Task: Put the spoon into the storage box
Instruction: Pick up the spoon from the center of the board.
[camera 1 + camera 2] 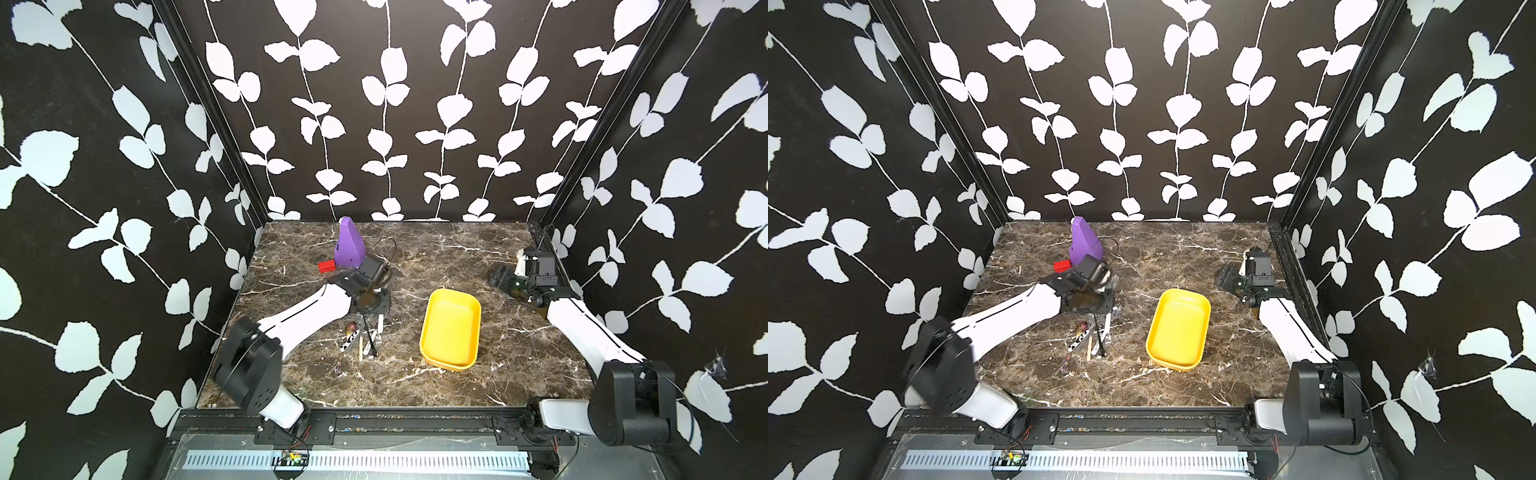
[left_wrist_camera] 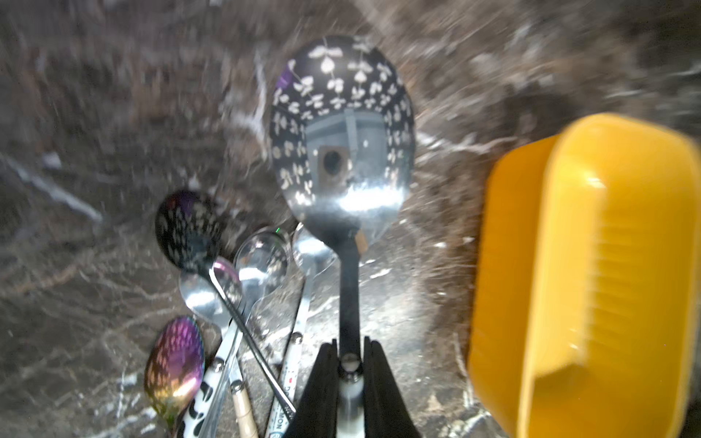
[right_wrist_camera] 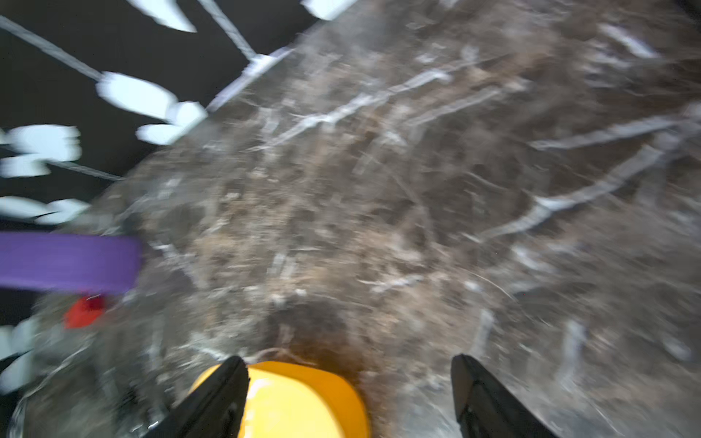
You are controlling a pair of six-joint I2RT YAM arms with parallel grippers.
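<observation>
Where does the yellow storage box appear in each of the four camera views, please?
Top views: the storage box lies right of centre on the marble table, nothing inside it.
Left wrist view: it fills the right edge, blurred.
Right wrist view: one rounded corner shows at the bottom, between the right gripper's open jaws.
Shared landmark: the purple wedge, seen directly in both top views and the right wrist view.

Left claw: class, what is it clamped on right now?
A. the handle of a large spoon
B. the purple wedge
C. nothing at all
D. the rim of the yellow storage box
A: in the left wrist view the left claw pinches the handle of the large spoon, beside the storage box.
</observation>
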